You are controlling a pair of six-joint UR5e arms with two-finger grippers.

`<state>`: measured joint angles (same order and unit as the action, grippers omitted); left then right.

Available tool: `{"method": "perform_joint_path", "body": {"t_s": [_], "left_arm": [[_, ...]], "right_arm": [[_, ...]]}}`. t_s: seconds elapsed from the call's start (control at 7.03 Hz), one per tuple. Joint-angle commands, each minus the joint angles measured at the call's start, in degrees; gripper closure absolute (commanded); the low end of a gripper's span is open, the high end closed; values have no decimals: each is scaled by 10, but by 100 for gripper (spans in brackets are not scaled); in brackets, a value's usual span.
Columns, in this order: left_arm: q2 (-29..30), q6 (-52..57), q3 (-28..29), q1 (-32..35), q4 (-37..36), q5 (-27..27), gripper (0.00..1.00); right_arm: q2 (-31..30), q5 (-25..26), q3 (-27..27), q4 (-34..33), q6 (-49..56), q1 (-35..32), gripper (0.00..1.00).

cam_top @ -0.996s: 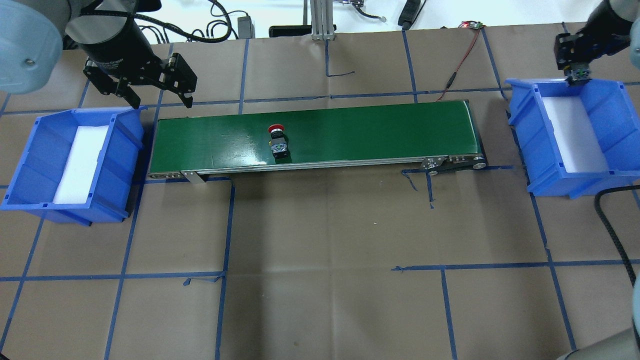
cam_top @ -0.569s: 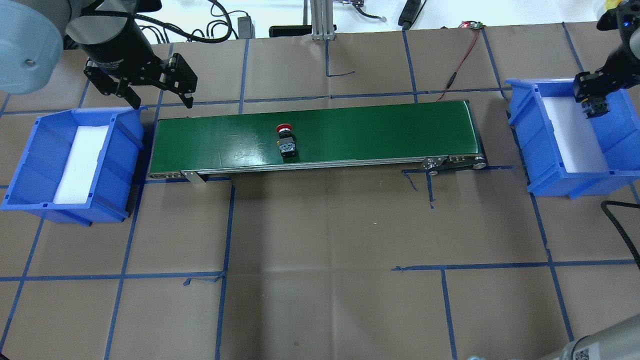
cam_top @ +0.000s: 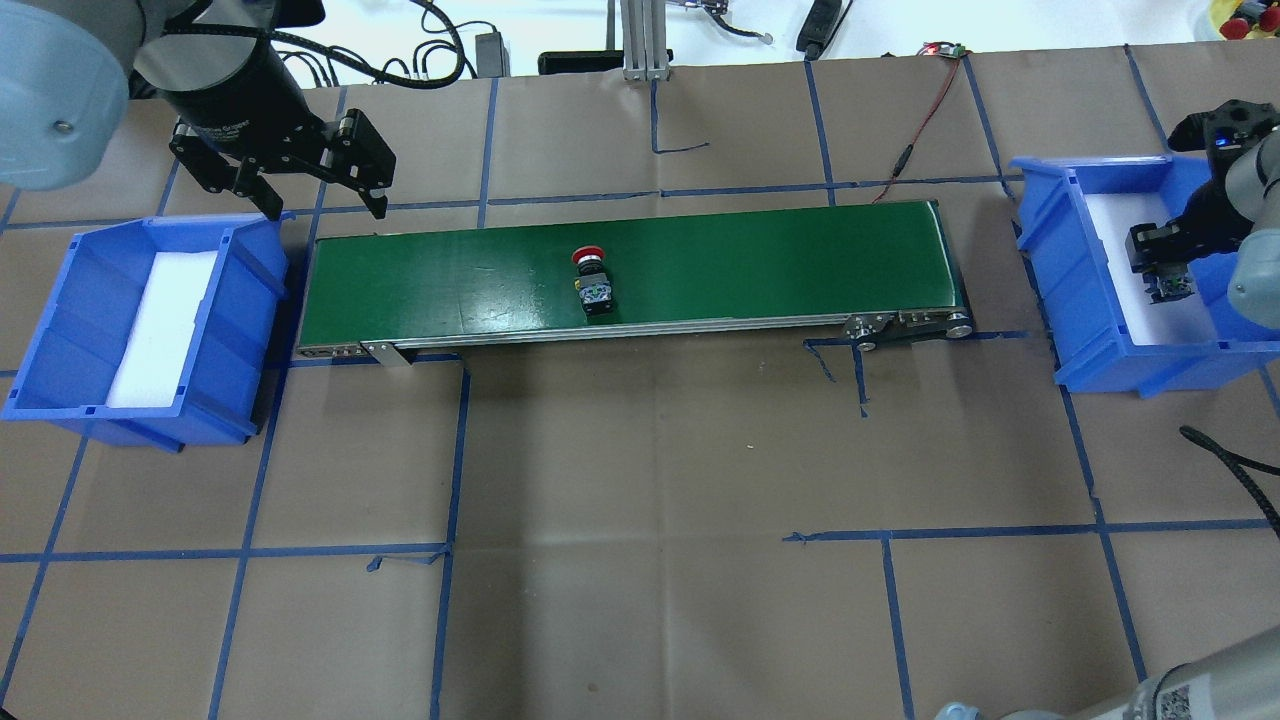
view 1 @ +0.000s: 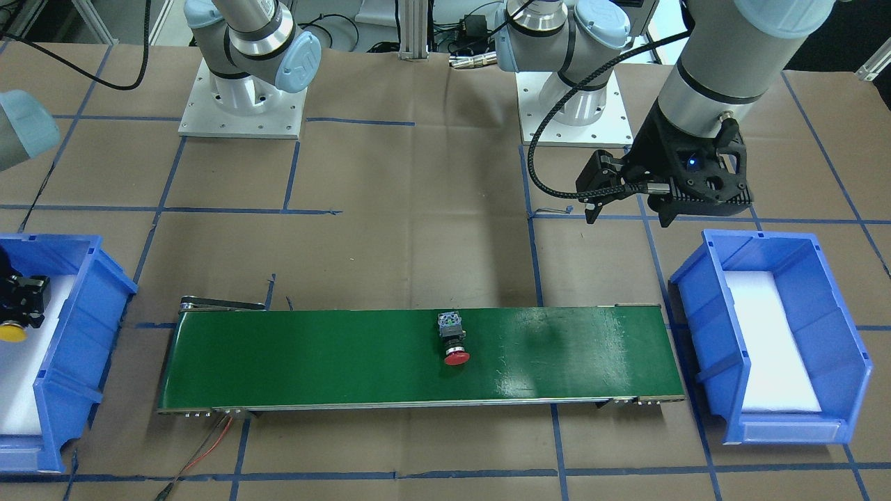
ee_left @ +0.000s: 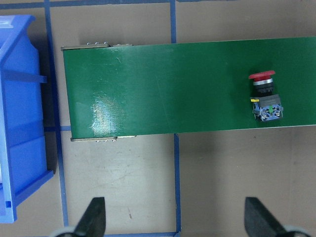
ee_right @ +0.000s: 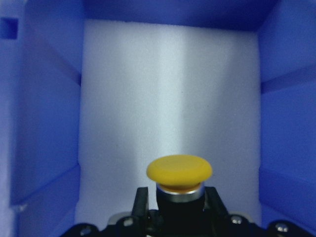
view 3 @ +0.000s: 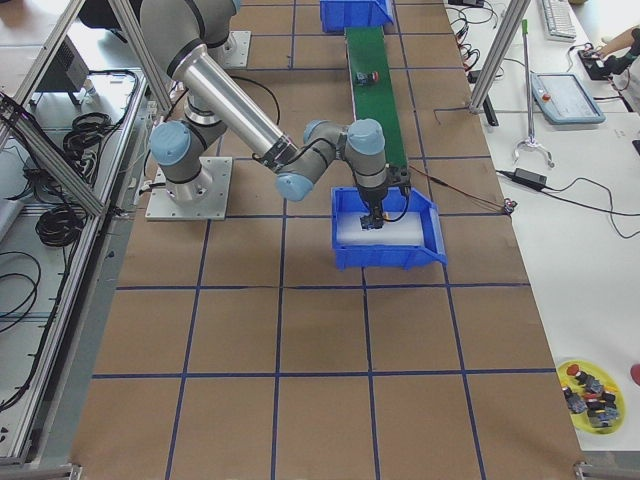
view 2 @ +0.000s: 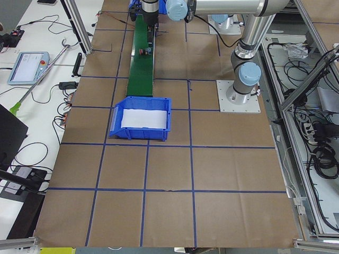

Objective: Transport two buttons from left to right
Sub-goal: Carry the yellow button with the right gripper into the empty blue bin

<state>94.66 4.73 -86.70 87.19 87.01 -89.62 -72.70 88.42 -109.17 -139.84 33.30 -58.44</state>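
Note:
A red-capped button (cam_top: pixel 592 281) (view 1: pixel 452 342) (ee_left: pixel 264 96) lies on its side on the green conveyor belt (cam_top: pixel 760 255) (view 1: pixel 313 355), a little left of its middle. My left gripper (cam_top: pixel 312 195) (view 1: pixel 630 212) (ee_left: pixel 175 222) hangs open and holds nothing, behind the belt's left end beside the left blue bin (cam_top: pixel 240 300) (view 1: pixel 696 348). My right gripper (cam_top: pixel 1165 285) (view 1: pixel 17 309) (ee_right: pixel 177 200) is shut on the yellow-capped button (ee_right: pixel 179 171) (view 1: pixel 10 332), low inside the right blue bin (cam_top: pixel 1060 250) (view 1: pixel 76 327) above its white foam floor.
Both bins have white foam liners and tall walls. A red wire (cam_top: pixel 920 120) runs from the belt's far right corner to the back. A yellow dish (view 3: pixel 590 385) of spare parts sits off past the right bin. Brown paper with blue tape lines covers the table.
The red button has ridden rightward along the belt. My right gripper has carried the yellow button from the right bin's far rim down into the bin. The left gripper has stayed put.

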Motion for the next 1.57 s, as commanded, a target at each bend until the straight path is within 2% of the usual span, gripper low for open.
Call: {"method": "perform_joint_path", "body": {"t_s": [0.0,0.43,0.57,0.71,0.85,1.0,1.42], "left_arm": [[0,-1,-1,0,0,1,0],[0,0,-1,0,-1,2,0],[0,0,-1,0,0,1,0],[0,-1,-1,0,0,2,0],[0,0,-1,0,0,2,0],[0,0,-2,0,0,1,0],[0,-1,-1,0,0,2,0]], "right_arm": [[8,1,-12,-2,-1,3,95],[28,1,-18,-2,-1,12,94],[34,0,-17,-2,-1,12,90],[35,1,-18,-2,-2,12,79],[34,-1,-16,-5,-1,11,24],[24,2,-17,-42,1,10,1],[12,3,-11,-38,-5,9,1]]}}
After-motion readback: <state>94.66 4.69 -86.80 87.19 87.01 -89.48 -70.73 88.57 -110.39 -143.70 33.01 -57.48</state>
